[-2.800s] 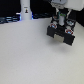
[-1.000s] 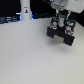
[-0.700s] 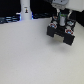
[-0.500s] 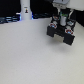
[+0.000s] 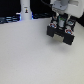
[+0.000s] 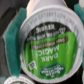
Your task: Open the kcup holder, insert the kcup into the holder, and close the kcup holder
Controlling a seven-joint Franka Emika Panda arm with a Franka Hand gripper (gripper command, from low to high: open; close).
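You have a wide pale table [image 5: 30, 55] filling most of the exterior view, with a dark band along its far edge; the arm [image 5: 61, 6] comes down at the far right of that view, white above, and the black holder [image 5: 62, 33] sits on the table right under it, its dark front blurred so you cannot make out the drawers. At the far left stands a white post [image 5: 25, 9] with a blue glow at its base, well apart from the holder. The gripper [image 5: 62, 24] hangs just over the holder's top; you cannot tell from this view whether the jaws are spread or closed, nor whether they touch the box. In the wrist view the kcup [image 6: 50, 42] fills nearly the whole picture, its white rim and green printed lid facing the camera, very close under the wrist; teal shapes [image 6: 11, 37] flank it on both sides, but you cannot tell whether they press against it.
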